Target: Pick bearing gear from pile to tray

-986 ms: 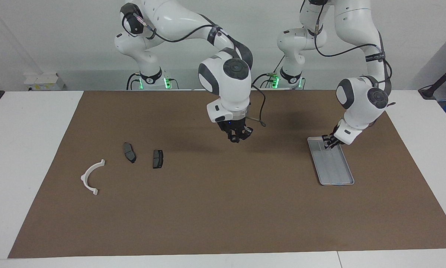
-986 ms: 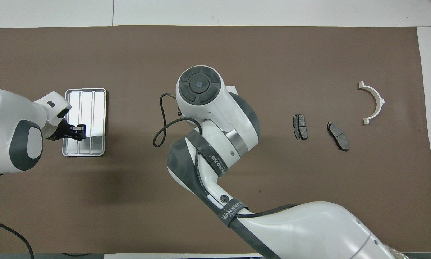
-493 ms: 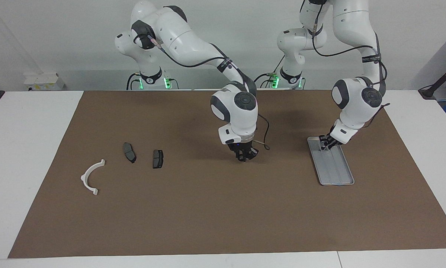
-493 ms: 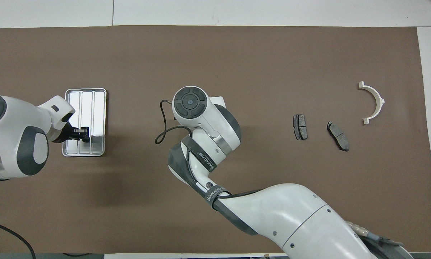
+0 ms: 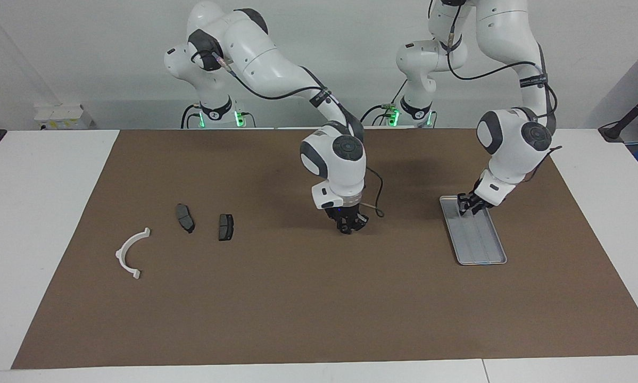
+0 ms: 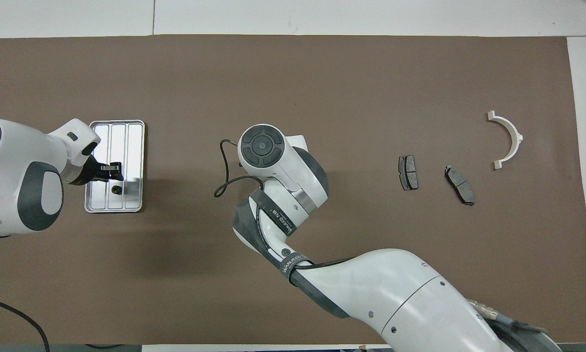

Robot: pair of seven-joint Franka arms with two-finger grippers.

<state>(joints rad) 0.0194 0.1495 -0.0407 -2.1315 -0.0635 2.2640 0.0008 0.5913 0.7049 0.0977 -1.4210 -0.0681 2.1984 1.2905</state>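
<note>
One small black piece (image 6: 117,189) is lying in the single tray (image 5: 488,256), under the left gripper (image 5: 465,208), whose finger gap I cannot tell. Two dark pads (image 5: 185,218) and one white bracket (image 5: 129,253) are lying well apart from the right gripper (image 5: 350,227), low over the mat, its opening also unreadable.

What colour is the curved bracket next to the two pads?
White. The bracket shows best in the overhead view, against the brown mat.
</note>
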